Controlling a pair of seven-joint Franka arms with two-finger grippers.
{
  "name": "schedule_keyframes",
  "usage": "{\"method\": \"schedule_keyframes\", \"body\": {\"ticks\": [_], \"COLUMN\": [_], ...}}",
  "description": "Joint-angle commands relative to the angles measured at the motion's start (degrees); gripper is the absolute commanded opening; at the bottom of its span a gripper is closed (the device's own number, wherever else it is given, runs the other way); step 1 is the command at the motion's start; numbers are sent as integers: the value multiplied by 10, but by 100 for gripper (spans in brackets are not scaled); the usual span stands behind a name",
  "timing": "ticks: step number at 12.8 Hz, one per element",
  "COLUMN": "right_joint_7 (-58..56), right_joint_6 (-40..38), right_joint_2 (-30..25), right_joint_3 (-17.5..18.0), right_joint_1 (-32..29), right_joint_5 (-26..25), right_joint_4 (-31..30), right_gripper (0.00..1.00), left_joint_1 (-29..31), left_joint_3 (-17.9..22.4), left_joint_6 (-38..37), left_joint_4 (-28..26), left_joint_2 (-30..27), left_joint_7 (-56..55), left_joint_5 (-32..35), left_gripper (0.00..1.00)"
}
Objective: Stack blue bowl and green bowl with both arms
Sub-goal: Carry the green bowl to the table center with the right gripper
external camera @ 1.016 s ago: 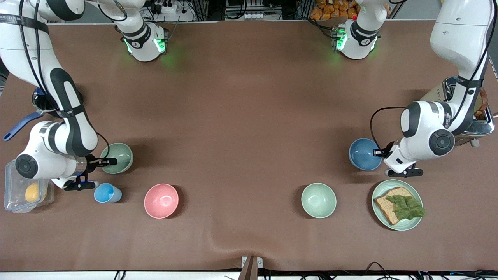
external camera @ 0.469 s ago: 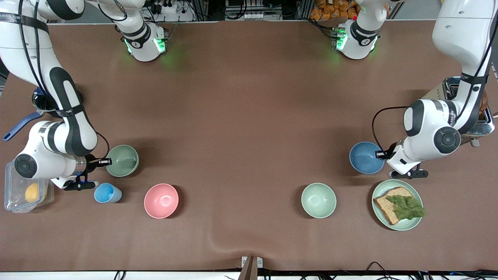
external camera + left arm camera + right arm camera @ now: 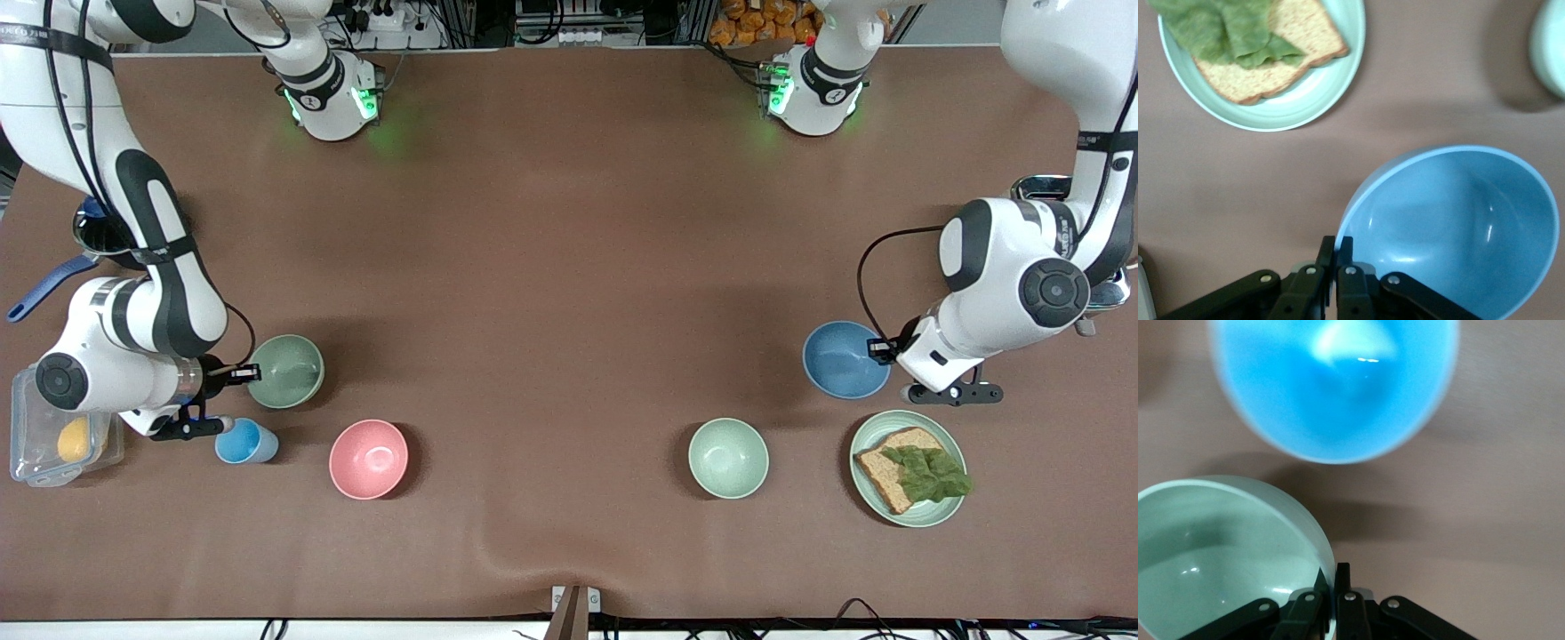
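1. The blue bowl (image 3: 845, 359) hangs over the left arm's end of the table, its rim pinched by the left gripper (image 3: 880, 349) at its 3 o'clock.
2. The green bowl (image 3: 286, 371) stands well apart at the other end, its rim pinched by the right gripper (image 3: 240, 374) at 9 o'clock.
3. Likely next: bring them together over the bare middle.

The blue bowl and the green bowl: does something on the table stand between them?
Nothing visible does. The left pincer grips the blue bowl and the right pincer the green bowl; the pink bowl and pale green bowl lie nearer the front camera.
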Motion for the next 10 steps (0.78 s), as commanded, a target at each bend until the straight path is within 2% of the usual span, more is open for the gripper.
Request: {"method": "schedule_keyframes", "body": {"ticks": [1, 5, 7, 10], "right_joint_7": [5, 65, 97, 182], "right_joint_6": [-48, -85, -80, -57], "right_joint_2": [-17, -24, -31, -29], "right_joint_3": [12, 13, 12, 11], "right_joint_1": [-1, 39, 76, 125], "right_joint_5": [48, 83, 103, 122], "right_joint_4": [18, 40, 46, 54], "right_gripper": [0, 0, 0, 0], "left_joint_1": [2, 2, 2, 3], "left_joint_3": [-22, -38, -39, -43], "left_joint_6": [-54, -87, -110, -174], "left_joint_4": [37, 66, 79, 127], "left_joint_2": [-10, -20, -29, -33], "left_joint_7": [-14, -15, -15, -13], "left_joint_5": [6, 4, 4, 0], "left_gripper": [0, 0, 0, 0]}}
